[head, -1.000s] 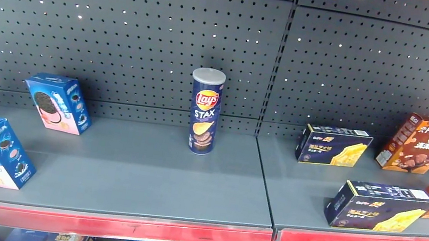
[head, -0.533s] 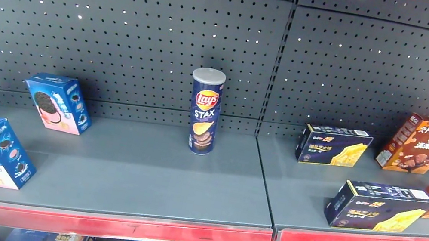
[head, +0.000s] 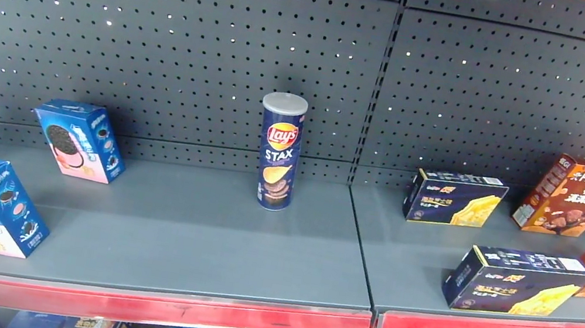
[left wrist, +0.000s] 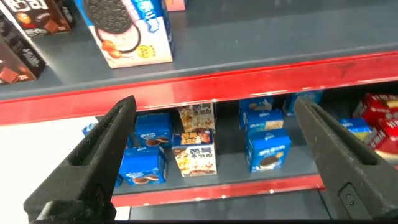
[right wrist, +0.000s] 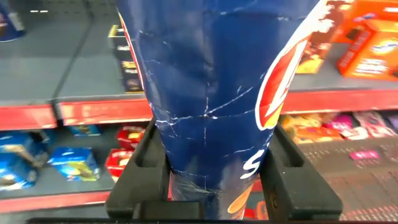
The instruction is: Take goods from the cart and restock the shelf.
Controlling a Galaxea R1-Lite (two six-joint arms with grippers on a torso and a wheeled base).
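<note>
Left jaws apart, right jaws clamped

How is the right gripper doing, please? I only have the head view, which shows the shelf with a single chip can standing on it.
Observer: The right gripper is shut on a second blue chip can, clamped between both fingers.
Operator: Thank you. Is the left gripper carrying anything?
Observer: No. The left gripper is open and empty, with its fingers spread wide.
Operator: And what is it facing?
Observer: It faces the red shelf edge, with blue cookie boxes on the lower shelf beyond.
</note>
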